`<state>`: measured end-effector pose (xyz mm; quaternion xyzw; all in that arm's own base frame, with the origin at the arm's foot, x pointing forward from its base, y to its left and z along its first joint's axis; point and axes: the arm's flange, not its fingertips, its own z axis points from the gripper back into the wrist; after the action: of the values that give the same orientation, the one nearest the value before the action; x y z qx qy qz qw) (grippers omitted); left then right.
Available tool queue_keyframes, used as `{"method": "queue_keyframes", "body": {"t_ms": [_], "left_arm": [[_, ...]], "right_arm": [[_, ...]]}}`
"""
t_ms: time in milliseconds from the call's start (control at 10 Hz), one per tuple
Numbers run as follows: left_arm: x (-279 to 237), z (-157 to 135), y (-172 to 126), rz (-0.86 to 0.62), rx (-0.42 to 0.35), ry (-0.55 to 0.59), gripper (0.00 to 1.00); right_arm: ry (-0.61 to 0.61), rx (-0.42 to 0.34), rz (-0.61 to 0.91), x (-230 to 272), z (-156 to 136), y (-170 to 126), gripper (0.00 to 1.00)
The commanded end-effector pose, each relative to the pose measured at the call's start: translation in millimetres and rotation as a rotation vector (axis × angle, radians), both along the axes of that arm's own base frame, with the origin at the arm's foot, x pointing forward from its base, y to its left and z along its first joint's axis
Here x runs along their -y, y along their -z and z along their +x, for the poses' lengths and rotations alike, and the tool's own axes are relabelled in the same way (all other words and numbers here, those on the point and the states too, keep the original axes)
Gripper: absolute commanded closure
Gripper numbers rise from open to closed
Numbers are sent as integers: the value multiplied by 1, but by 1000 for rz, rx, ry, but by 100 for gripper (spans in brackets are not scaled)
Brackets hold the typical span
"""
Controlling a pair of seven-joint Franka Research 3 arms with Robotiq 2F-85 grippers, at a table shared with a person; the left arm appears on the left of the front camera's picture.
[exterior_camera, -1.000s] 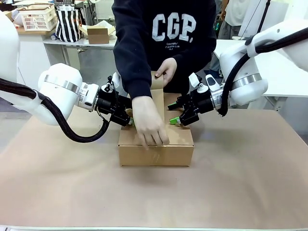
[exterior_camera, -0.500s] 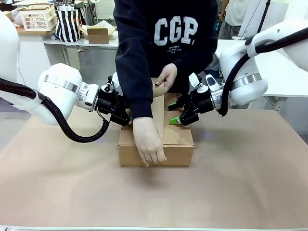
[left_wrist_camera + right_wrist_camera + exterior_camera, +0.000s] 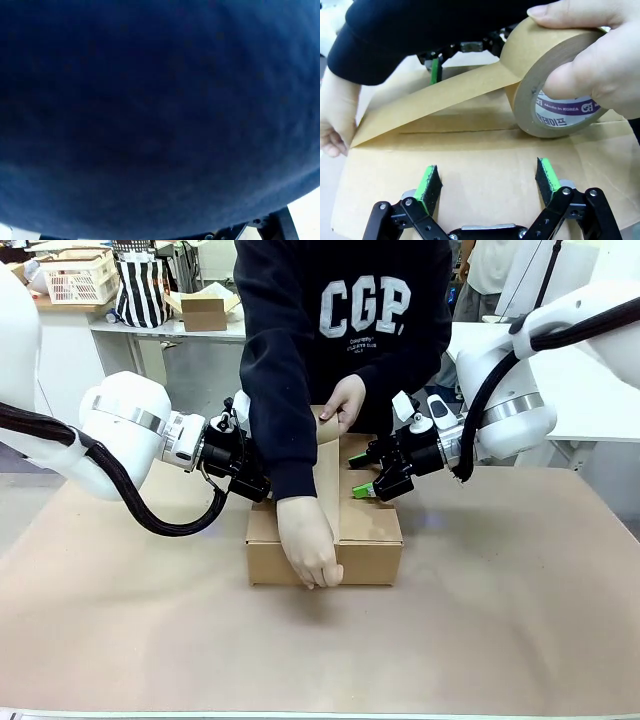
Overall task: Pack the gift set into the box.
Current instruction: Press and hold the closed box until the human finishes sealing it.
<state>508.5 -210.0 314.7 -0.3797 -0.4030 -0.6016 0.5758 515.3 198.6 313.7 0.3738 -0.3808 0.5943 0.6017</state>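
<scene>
you have both arms reaching in from the sides so the box stays put in the middle of the table while the person tapes it. the right gripper sits at the box's far right top, jaws spread, green pads low over the right flap; they look to be holding that flap flat, though you cannot tell if they truly touch. the left gripper is at the box's far left edge, tucked behind the person's dark sleeve, its jaws spread too; its wrist camera looks straight into that sleeve. the person's far hand holds the tape roll above the far end of the seam, and the near hand presses the tape's free end over the near top edge onto the front face. the brown strip hangs taut between them along the centre seam, most likely why the flaps need steadying. the box looks plain brown corrugated, shallow, flaps folded shut and meeting in the middle, with no open gap. the gift set is presumably already inside, so the packing seems nearly done, with only sealing left.
</scene>
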Motion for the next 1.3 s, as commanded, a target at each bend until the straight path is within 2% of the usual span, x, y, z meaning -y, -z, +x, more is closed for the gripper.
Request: {"method": "queue_keyframes", "body": {"t_ms": [0,1200], "left_arm": [[-1,-1,2,2,-2,-2,0],[-1,-1,2,2,-2,-2,0]], "right_arm": [[1,2,-3,-1,-1,2,0],[1,2,-3,-1,-1,2,0]]}}
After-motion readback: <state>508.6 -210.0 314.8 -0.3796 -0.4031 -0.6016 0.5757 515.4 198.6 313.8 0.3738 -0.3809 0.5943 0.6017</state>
